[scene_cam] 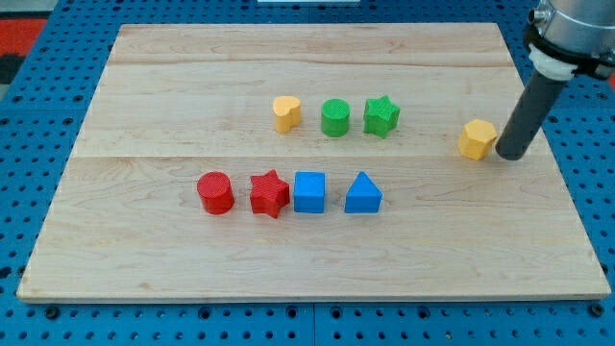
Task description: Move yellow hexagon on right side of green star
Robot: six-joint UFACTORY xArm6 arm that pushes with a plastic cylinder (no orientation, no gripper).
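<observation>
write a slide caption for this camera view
My tip sits just right of the yellow hexagon, which lies well to the right of the green star on the wooden board.

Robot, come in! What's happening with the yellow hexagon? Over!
My tip just right of yellow hexagon. Hexagon well right of green star. Nothing between them.

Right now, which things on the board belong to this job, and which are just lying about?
Job: yellow hexagon, green star, my tip just right of the hexagon.
Lying about: yellow heart, green cylinder, red cylinder, red star, blue cube, blue triangle.
</observation>
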